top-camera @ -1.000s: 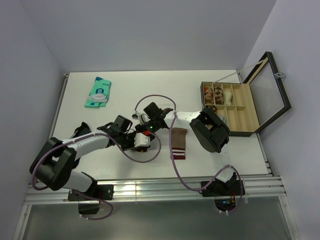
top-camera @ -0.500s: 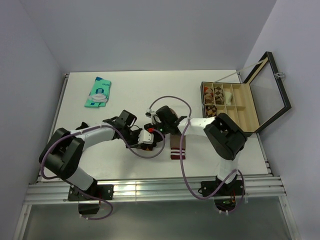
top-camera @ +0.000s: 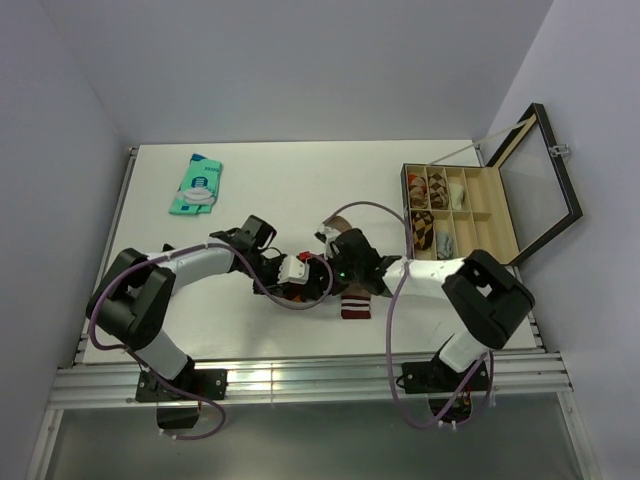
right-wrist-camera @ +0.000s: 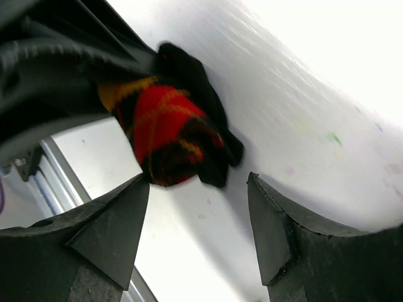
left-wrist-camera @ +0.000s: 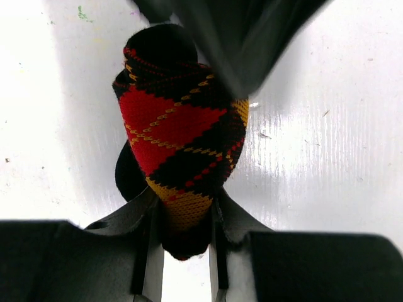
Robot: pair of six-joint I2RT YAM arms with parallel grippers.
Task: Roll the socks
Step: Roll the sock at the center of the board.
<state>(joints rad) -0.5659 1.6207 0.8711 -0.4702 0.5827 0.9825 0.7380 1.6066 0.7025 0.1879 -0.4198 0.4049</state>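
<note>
The black argyle sock point(left-wrist-camera: 179, 132), with red and yellow diamonds, is bunched into a thick roll on the white table. My left gripper point(left-wrist-camera: 182, 217) is shut on its near end. In the top view this gripper point(top-camera: 303, 283) sits mid-table, with a bit of the argyle sock point(top-camera: 294, 293) showing beside it. My right gripper point(right-wrist-camera: 198, 185) is open and empty, its fingers either side of the table just short of the argyle sock point(right-wrist-camera: 167, 135). In the top view it point(top-camera: 330, 278) faces the left gripper. The tan sock's maroon striped cuff point(top-camera: 355, 306) shows from under the right arm.
A teal flat packet point(top-camera: 197, 185) lies at the back left. An open black compartment box point(top-camera: 480, 220) with rolled socks in it stands at the right, lid raised. The table's near edge with its aluminium rail point(top-camera: 300, 372) lies close below the grippers.
The right gripper has shifted a little right, the left one holding the argyle sock. The right arm now covers most of the tan sock; only its cuff and toe end show.
</note>
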